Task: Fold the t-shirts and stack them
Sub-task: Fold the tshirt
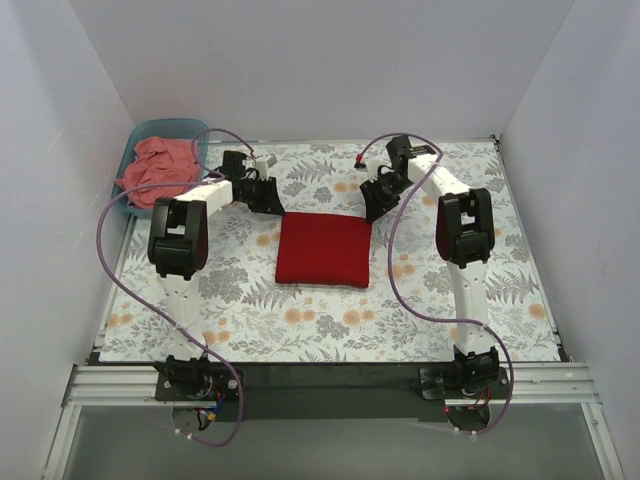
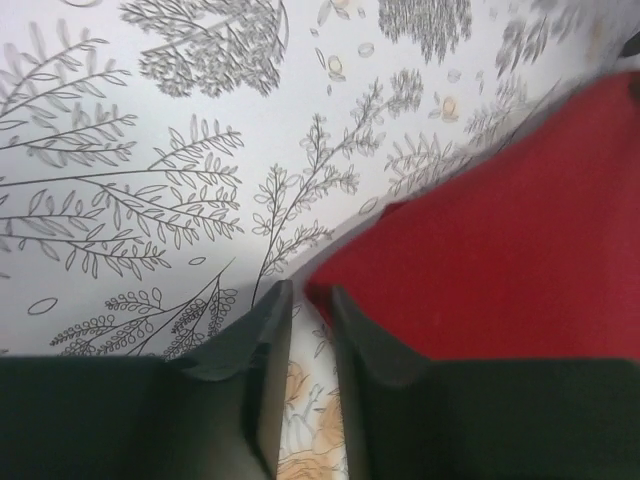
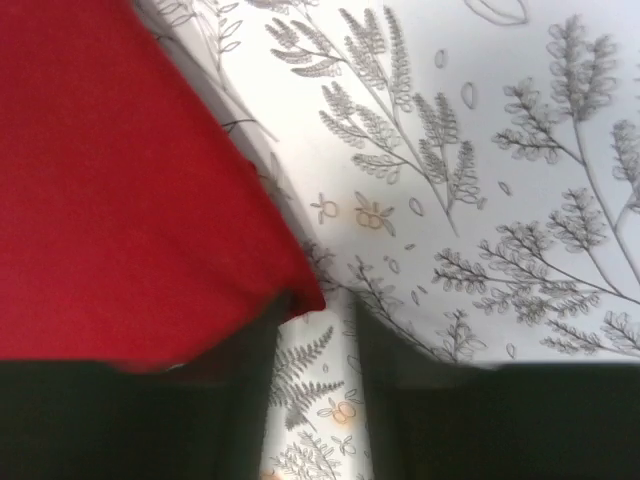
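1. White walls enclose a floral cloth (image 1: 330, 320).
2. Left gripper (image 2: 312, 300), jaws slightly parted, holds nothing at the folded red shirt's (image 1: 324, 249) far-left corner.
3. Right gripper (image 3: 318, 310), slightly parted, empty, at its far-right corner.
4. Pink shirt (image 1: 160, 168) fills the far-left tub (image 1: 138, 135).

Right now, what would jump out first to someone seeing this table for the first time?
The folded crimson t-shirt, a neat square at the middle of the leaf-printed tablecloth. Next, the crumpled salmon-pink t-shirt heaped in the teal tub at the far left corner.
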Robot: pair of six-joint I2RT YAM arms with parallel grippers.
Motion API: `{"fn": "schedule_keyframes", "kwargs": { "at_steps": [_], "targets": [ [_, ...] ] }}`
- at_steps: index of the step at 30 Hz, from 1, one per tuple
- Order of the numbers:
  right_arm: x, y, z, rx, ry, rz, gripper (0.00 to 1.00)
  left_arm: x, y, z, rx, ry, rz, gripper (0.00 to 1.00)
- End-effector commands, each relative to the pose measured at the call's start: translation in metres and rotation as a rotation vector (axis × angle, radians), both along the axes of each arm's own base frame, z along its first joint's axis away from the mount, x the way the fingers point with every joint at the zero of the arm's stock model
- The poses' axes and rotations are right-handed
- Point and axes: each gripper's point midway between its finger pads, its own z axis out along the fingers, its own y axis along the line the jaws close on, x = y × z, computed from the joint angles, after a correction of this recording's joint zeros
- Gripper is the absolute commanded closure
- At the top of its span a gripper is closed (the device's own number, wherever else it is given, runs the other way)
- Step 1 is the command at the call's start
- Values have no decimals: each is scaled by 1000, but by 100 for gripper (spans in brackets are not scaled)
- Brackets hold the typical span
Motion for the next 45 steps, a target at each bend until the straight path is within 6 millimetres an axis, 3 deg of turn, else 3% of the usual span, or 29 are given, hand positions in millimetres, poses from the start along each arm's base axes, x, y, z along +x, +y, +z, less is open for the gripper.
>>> {"fn": "schedule_keyframes", "kwargs": {
  "at_steps": [1, 3, 4, 5, 7, 8, 9, 11, 12, 13, 14, 15, 17, 19, 21, 25, 29, 31, 34, 37, 40, 41, 42, 43, 44, 45],
  "targets": [
    [30, -6, 48, 10, -165, -19, 48, 19, 11, 43, -55, -75, 24, 74],
    [19, -1, 67, 68, -174, -2, 29, 10, 14, 62, -119, -69, 28, 61],
    [17, 1, 95, 99, -220, -2, 15, 1, 9, 92, -178, -101, -1, 58],
    [8, 6, 107, 142, -210, 2, 7, -9, 8, 97, -211, -70, 6, 49],
    [-3, 10, 140, 202, -237, -2, 6, -30, 0, 121, -288, -61, -37, 44],
    [-17, 17, 143, 262, -197, 8, 5, -42, -5, 143, -337, -52, -32, 38],
    [-27, 22, 150, 307, -144, -25, 1, -61, -10, 136, -372, 15, -37, 35],
    [-51, 38, 171, 456, -77, -18, 2, -88, -23, 151, -451, 54, -78, 33],
    [-75, 41, 162, 497, 65, -88, 2, -111, -33, 138, -483, 178, -50, 32],
    [-91, 49, 156, 533, 163, -119, 2, -122, -40, 140, -520, 194, -75, 32],
    [-92, 60, 164, 628, 153, -88, 2, -135, -50, 140, -539, 230, -94, 32],
    [-116, 63, 150, 635, 329, -184, 1, -153, -55, 127, -562, 349, -56, 32],
    [-122, 83, 154, 701, 305, -160, 2, -169, -71, 124, -590, 379, -93, 31],
    [-140, 96, 140, 694, 432, -225, 2, -175, -81, 116, -600, 406, -92, 31],
    [-146, 107, 125, 689, 477, -251, 2, -180, -92, 102, -584, 456, -88, 31],
    [-156, 106, 70, 603, 617, -331, 2, -186, -89, 60, -587, 612, 8, 31],
    [-159, 86, 15, 529, 733, -451, 2, -182, -70, 27, -593, 685, 102, 31],
    [-156, 68, -1, 506, 749, -535, 2, -184, -59, 12, -590, 730, 152, 31],
    [-149, 46, -9, 468, 723, -627, 2, -185, -48, 8, -586, 747, 178, 31],
    [-148, 34, -1, 456, 647, -621, 2, -186, -45, 22, -593, 706, 137, 31],
    [-136, 34, 29, 485, 514, -557, 3, -185, -43, 41, -580, 626, 79, 31],
    [-134, 32, 38, 470, 488, -547, 3, -180, -43, 59, -577, 554, 56, 31],
    [-118, 34, 63, 485, 361, -489, 4, -172, -42, 70, -554, 449, 21, 32],
    [-104, 29, 71, 449, 266, -500, 4, -174, -39, 80, -532, 437, 32, 31],
    [-104, 25, 83, 410, 215, -505, 4, -163, -32, 85, -487, 363, 76, 30],
    [-92, 28, 99, 383, 119, -494, 3, -157, -27, 109, -460, 237, 74, 29]
  ]
}}
